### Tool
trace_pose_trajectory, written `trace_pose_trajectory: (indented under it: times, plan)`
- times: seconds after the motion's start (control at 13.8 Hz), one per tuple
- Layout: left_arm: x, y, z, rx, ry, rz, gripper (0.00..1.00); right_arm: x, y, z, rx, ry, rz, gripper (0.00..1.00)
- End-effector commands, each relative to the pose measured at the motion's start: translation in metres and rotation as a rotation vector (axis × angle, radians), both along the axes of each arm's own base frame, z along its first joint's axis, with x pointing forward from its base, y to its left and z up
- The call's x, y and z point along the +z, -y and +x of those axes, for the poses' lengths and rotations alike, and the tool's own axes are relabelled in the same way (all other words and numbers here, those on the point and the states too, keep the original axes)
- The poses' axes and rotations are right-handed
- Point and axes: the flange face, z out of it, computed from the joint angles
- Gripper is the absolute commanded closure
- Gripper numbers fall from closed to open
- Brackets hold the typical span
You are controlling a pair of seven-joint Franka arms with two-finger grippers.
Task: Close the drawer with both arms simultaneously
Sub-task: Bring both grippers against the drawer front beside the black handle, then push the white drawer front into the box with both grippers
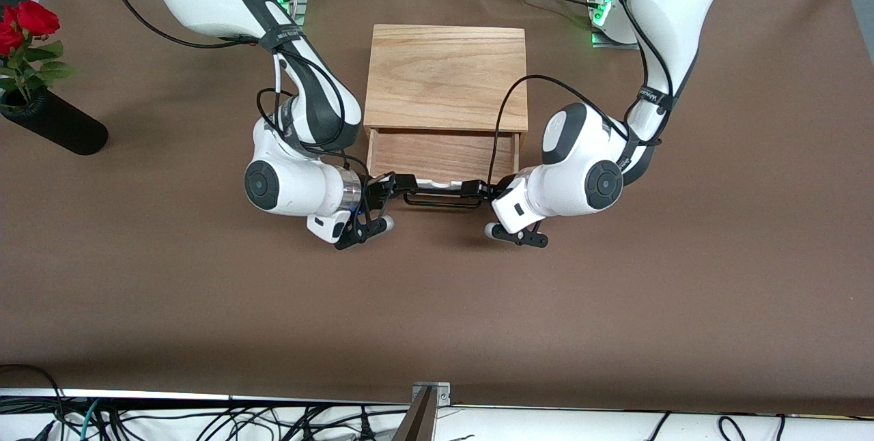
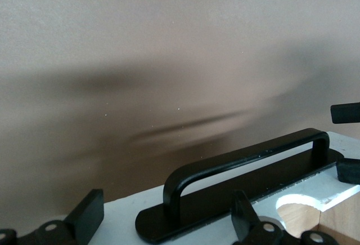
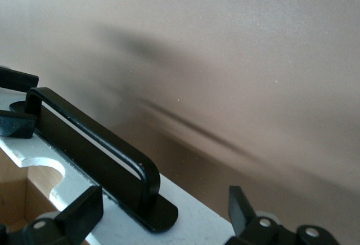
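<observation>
The drawer (image 1: 444,154) stands partly pulled out of the wooden casing (image 1: 447,76), toward the front camera. Its white front panel (image 2: 112,222) carries a black bar handle (image 1: 440,202). My right gripper (image 1: 403,185) is open at the handle's end toward the right arm, with its jaws either side of the front panel (image 3: 197,222). My left gripper (image 1: 478,188) is open at the other end of the handle (image 2: 247,160) in the same way. In the wrist views each gripper, left (image 2: 166,222) and right (image 3: 163,211), holds nothing. The handle (image 3: 95,138) is free between them.
A black vase with red roses (image 1: 54,128) lies at the right arm's end of the brown table (image 1: 437,304). Both arms' wrists are beside the drawer.
</observation>
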Motion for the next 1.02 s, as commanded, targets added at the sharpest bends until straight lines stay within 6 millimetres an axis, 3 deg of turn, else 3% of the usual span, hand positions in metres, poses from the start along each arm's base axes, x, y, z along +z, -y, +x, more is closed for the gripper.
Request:
trace_pose_trajectory:
  times: [0.0, 0.29, 0.95]
  plan:
    - [-0.004, 0.006, -0.002, 0.000, -0.024, -0.016, 0.00, -0.003, -0.015, -0.012, 0.029, -0.057, 0.009, 0.00]
    - [-0.012, 0.016, -0.016, -0.030, -0.067, -0.001, 0.00, -0.005, -0.022, -0.021, 0.057, -0.087, 0.005, 0.00]
    - [-0.008, 0.018, -0.046, -0.164, -0.264, 0.030, 0.00, -0.019, -0.033, -0.038, 0.100, -0.139, -0.014, 0.00]
